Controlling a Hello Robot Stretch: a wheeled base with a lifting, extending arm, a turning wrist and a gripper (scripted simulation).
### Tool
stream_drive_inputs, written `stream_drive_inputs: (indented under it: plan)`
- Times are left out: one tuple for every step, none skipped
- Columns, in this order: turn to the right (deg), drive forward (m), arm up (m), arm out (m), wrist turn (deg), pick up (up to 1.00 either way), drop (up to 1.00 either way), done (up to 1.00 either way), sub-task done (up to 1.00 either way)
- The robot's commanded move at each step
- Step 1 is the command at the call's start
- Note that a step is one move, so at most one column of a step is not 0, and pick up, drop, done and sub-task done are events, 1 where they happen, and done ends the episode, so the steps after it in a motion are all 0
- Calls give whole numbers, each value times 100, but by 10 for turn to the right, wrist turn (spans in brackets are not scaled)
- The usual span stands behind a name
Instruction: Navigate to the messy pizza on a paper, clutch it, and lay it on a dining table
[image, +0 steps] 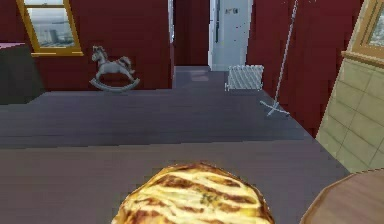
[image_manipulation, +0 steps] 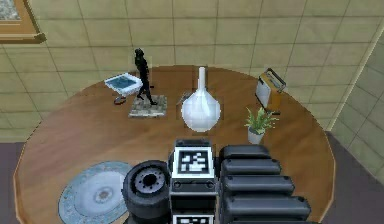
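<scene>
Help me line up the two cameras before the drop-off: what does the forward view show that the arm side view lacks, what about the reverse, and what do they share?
Forward view: the pizza at the bottom edge, a rocking horse, a white door and red walls. Arm side view: a white vase, a dark statuette, a small potted plant, a grey plate and the arm. Shared: the round wooden table, at the forward view's bottom right corner, and the tan tiled wall.
</scene>
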Motion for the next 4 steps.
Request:
stream_drive_inputs:
  plan:
    - [0, 0, 0, 48, 0, 0, 0, 0, 0]
    - [0, 0, 0, 0, 450, 0, 0, 0, 0]
    - [0, 0, 0, 0, 450, 0, 0, 0, 0]
    - [0, 0, 0, 0, 360, 0, 0, 0, 0]
